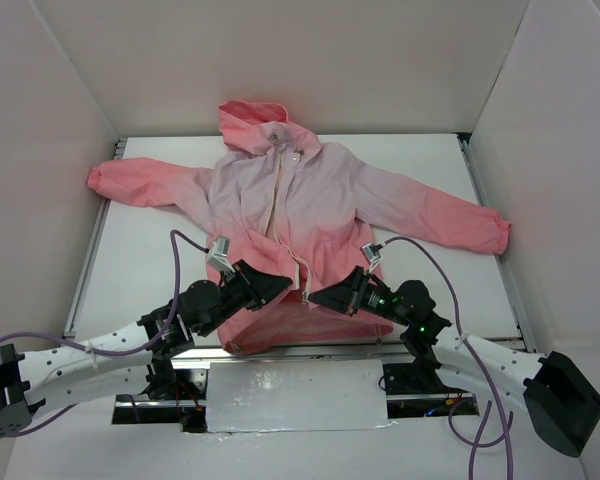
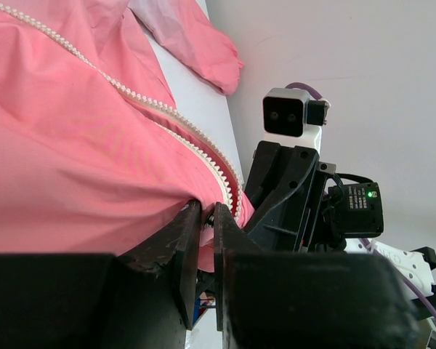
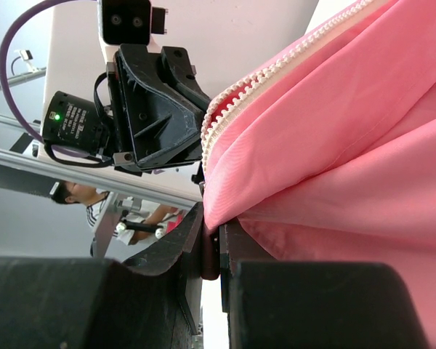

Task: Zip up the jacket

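Two grippers at the near hem of the jacket (image 1: 325, 200), one on either side of the cream zipper (image 1: 275, 195). Left gripper (image 1: 277, 287) clenched on a fold of coral cloth just beside the bottom of the zipper. Right gripper (image 1: 320, 297) pinching coral hem cloth on the opposite side, tips of the two almost facing. Jacket spread front-up on the white table (image 1: 160, 270), hood (image 1: 252, 118) at the far end, sleeves (image 1: 140, 185) out to both sides, hem toward the arm bases. In the left wrist view, two rows of teeth (image 2: 131, 98) running down toward the pinch, apart at the lower end with red cloth showing between. Slider not picked out with certainty; from above, cannot tell whether the chest part is meshed. Judged step: bringing the two hem ends together to seat the zipper's bottom end. To do it well: hold both pinches close to the teeth, draw the hem ends level and parallel, anchor one side and move only the other, keep the thin shell taut without lifting it into a bunch, and watch for loose cloth caught between the rows. Probably little of the task done. Count: one jacket, one hood, two sleeves, one zipper with two tooth rows, two grippers, one table.
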Tool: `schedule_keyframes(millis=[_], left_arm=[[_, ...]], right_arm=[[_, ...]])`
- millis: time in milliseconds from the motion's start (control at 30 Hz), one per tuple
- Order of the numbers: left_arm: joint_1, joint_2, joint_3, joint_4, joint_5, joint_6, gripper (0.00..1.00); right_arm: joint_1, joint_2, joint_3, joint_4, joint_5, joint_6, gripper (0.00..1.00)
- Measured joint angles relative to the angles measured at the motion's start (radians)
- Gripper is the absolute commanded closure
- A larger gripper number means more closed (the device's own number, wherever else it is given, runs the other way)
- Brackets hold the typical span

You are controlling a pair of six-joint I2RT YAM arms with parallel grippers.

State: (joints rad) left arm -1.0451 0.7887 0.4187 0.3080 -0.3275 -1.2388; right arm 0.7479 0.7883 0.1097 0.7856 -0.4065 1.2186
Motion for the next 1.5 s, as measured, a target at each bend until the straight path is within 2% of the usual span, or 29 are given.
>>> schedule_keyframes(millis=[1500], left_arm=[[0.0, 0.027, 0.0, -0.001, -0.001, 0.0, 1.0]], right_arm=[[-0.059, 0.109, 0.016, 0.096, -0.103, -0.014, 1.0]])
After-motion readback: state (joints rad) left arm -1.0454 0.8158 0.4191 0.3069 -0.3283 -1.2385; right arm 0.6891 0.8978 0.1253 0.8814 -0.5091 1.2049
